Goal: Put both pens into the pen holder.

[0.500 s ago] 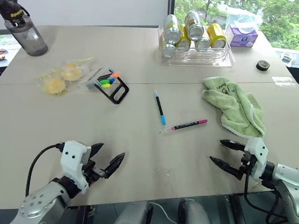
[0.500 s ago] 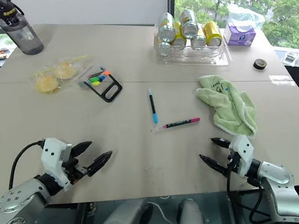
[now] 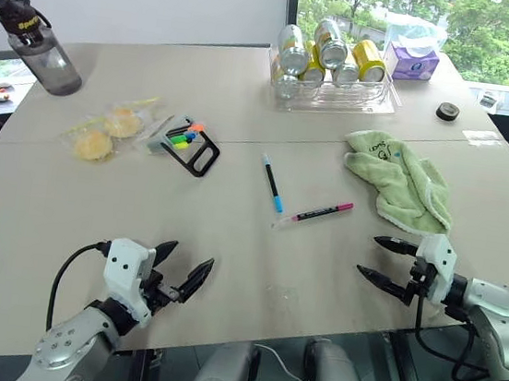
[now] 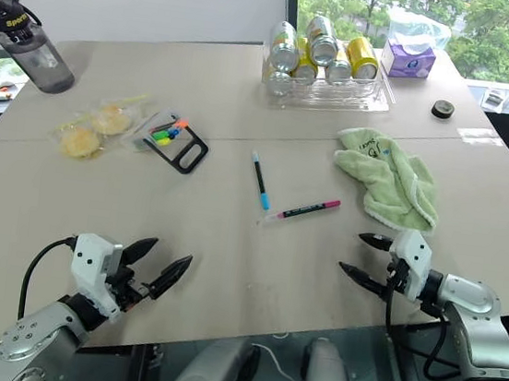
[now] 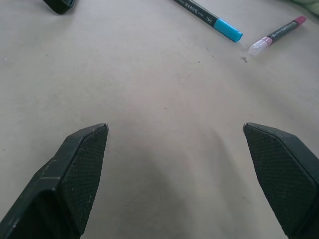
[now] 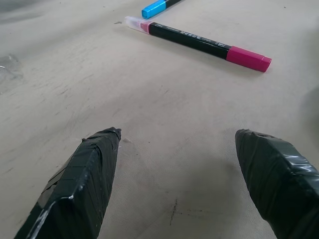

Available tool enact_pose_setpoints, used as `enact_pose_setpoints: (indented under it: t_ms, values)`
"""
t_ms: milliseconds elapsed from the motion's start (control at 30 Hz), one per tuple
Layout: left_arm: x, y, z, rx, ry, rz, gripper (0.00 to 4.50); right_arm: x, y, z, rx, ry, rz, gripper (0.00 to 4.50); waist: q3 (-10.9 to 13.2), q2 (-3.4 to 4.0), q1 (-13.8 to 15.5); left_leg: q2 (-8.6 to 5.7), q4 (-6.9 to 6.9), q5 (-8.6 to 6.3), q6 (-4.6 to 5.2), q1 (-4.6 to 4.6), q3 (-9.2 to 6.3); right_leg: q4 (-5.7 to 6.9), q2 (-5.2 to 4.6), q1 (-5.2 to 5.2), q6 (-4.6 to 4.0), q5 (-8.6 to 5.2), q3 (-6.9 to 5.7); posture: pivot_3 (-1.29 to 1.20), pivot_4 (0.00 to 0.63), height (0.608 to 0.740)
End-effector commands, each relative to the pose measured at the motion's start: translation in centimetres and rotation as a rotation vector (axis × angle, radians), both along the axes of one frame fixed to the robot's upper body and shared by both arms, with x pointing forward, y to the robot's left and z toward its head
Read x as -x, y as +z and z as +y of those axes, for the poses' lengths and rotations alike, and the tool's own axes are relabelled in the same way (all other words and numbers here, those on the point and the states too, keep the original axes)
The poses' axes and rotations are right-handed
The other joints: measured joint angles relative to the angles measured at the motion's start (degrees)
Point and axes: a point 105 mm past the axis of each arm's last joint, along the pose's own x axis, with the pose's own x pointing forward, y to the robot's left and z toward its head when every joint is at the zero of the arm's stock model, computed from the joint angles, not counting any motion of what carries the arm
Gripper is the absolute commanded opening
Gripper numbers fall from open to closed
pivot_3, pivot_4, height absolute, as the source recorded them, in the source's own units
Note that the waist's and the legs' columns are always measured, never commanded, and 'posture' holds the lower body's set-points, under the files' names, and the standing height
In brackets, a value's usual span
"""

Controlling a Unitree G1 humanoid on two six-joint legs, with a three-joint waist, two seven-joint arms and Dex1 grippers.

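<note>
Beige and matte, the wide tabletop (image 3: pixel 93 217) carries everything in view. Near its middle lie the two pens: a slim black pen with light-blue ends (image 3: pixel 271 182), and just beside its nearer tip a dark pen with a magenta-pink end and a whitish clear cap (image 3: pixel 316 214). Their near ends almost meet, but the two stay apart, forming a shallow V. To the robot's left of them stands the small grey-clear pen holder with a black rectangular loop frame (image 3: pixel 186 144), orange, green and blue marker tips showing in it; neither pen is in it. Beside the holder lies a clear bag of yellow pastries (image 3: pixel 106 130), and a dark smoky water bottle (image 3: pixel 37 49) stands at the far left. A clear tray of drink cans (image 3: pixel 331 62) sits at the far side, a crumpled light-green cloth (image 3: pixel 399 181) to the right of the pens.

The left gripper (image 3: pixel 181 274) hovers low over the near edge, fingers spread wide and empty. The right gripper (image 3: pixel 381 260) is likewise spread and empty, near the cloth, short of the pink pen.
</note>
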Motion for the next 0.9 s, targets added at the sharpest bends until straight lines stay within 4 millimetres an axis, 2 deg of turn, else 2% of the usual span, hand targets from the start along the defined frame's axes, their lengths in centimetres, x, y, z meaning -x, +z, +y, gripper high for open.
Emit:
enact_pose_setpoints:
  t_ms: [33, 267, 367, 467, 567, 633, 733, 800, 900]
  values:
    - [0.0, 0.4, -0.4, -0.008, -0.02, -0.033, 4.46, -0.2, 0.7, -0.1, 0.002, 0.006, -0.029, 3.92, 0.0, 0.0, 0.0, 0.0, 0.0, 0.0, 0.0, 0.0, 0.0, 0.0, 0.0, 0.0, 0.0, 0.0, 0.0, 0.0, 0.15, 0.739]
    - [0.2, 0.2, -0.6, -0.019, -0.032, -0.034, 4.46, -0.3, 0.9, -0.2, 0.008, 0.011, -0.037, 3.92, 0.0, 0.0, 0.0, 0.0, 0.0, 0.0, 0.0, 0.0, -0.01, 0.0, 0.0, 0.0, 0.0, 0.0, -0.01, 0.0, 0.15, 0.739]
    - [0.0, 0.7, -0.8, -0.027, -0.05, -0.061, 4.46, -1.3, 2.1, -0.2, -0.041, -0.026, -0.076, 3.92, 0.0, 0.01, -0.1, 0.0, 0.0, 0.0, 0.0, 0.0, 0.0, 0.0, 0.0, 0.0, 0.0, 0.0, 0.0, 0.0, 0.15, 0.739]
    - [-0.2, 2.4, -1.4, -0.078, -0.156, -0.107, 4.46, -4.8, 5.6, -0.9, -0.115, -0.194, -0.199, 3.92, 0.1, 0.03, -0.4, 0.02, 0.0, 0.0, 0.0, 0.02, 0.04, 0.03, 0.04, -0.01, -0.01, 0.0, 0.04, 0.0, 0.15, 0.739]
    - [-0.8, 5.4, -2.4, -0.037, -0.272, -0.174, 4.46, -7.7, 8.8, -1.5, -0.126, -0.304, -0.303, 3.92, 0.1, 0.13, -0.1, 0.01, 0.02, 0.03, -0.04, 0.03, 0.05, 0.1, 0.04, -0.03, -0.02, 0.02, -0.03, 0.0, 0.15, 0.739]
    - [-0.9, 7.0, -3.3, 0.008, -0.352, -0.199, 4.46, -9.7, 9.6, -2.3, -0.107, -0.413, -0.321, 3.92, 0.1, 0.13, 0.0, 0.01, 0.02, 0.05, -0.06, 0.03, -0.02, 0.1, 0.04, -0.02, -0.03, 0.02, -0.21, 0.0, 0.15, 0.739]
    - [-0.9, 8.5, -4.6, 0.044, -0.451, -0.205, 4.46, -12.0, 8.3, -3.3, 0.004, -0.501, -0.269, 3.92, 0.1, 0.09, -0.1, -0.01, 0.01, 0.06, -0.08, -0.04, -0.04, 0.09, 0.01, -0.1, -0.04, 0.03, -0.31, 0.0, 0.15, 0.739]
    - [-1.0, 9.4, -5.1, 0.058, -0.487, -0.214, 4.46, -12.7, 7.0, -3.4, 0.083, -0.496, -0.219, 3.92, 0.1, 0.09, -0.1, -0.01, -0.02, 0.05, -0.07, -0.1, -0.02, 0.08, 0.01, -0.17, -0.05, 0.03, -0.29, 0.0, 0.15, 0.739]
    - [-1.3, 10.7, -5.5, 0.067, -0.51, -0.236, 4.46, -13.5, 4.3, -4.6, 0.19, -0.571, -0.044, 3.92, 0.1, 0.12, -0.2, -0.02, -0.15, 0.06, -0.07, -0.49, 0.09, 0.09, 0.02, -0.67, -0.05, 0.02, -0.15, 0.0, 0.15, 0.739]
